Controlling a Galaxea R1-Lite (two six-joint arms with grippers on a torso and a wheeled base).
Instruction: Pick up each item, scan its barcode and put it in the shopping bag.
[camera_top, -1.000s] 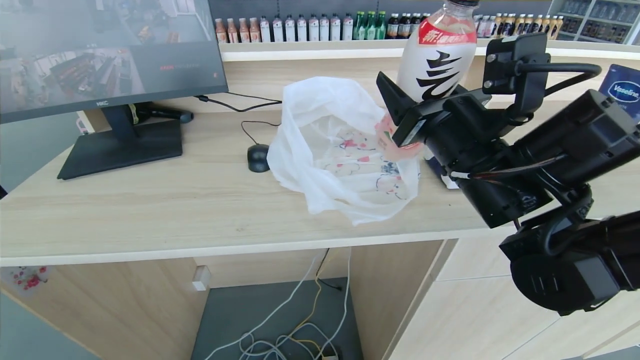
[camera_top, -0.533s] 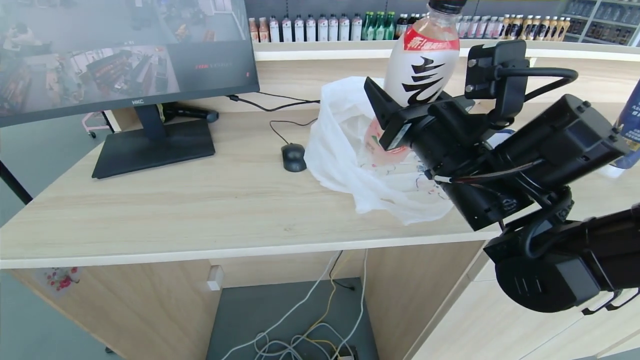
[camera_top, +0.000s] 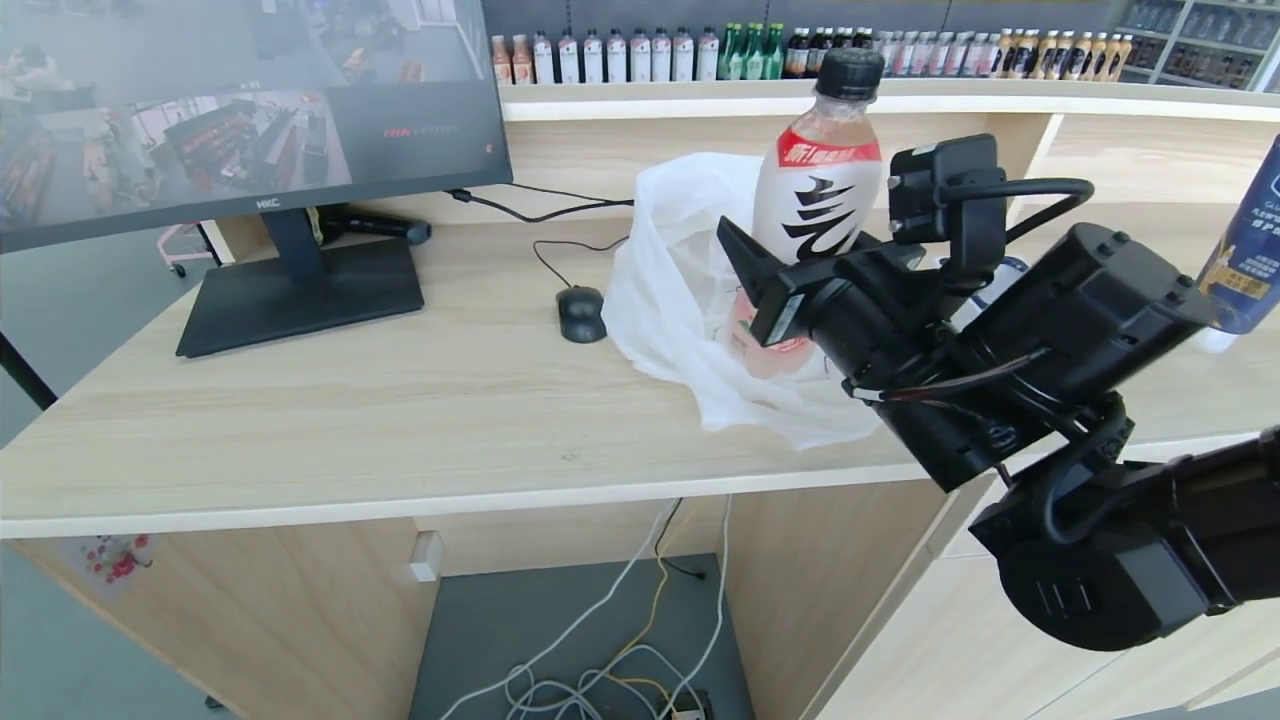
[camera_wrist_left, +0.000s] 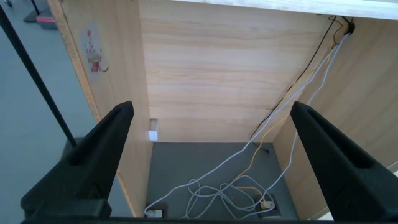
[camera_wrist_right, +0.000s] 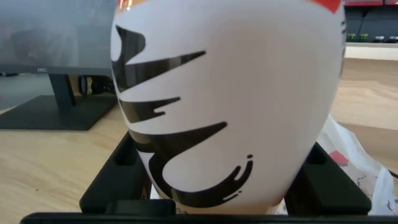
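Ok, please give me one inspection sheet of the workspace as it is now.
Surface: light wooden counter, no spills seen.
Job's things: bottle upright in the right gripper, its base seemingly inside the white shopping bag.
Clutter: monitor, mouse, blue bottle at far right.
Grippers: right gripper shut on the bottle; left gripper open, empty, below counter level.
Cables: mouse cable on the counter; loose cables on the floor beneath.
Surroundings: shelf of drinks behind.

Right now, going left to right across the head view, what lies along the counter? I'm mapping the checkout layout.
From the left: monitor → computer mouse → white shopping bag → blue bottle at the right edge. The held drink bottle overlaps the bag, so I leave it out.
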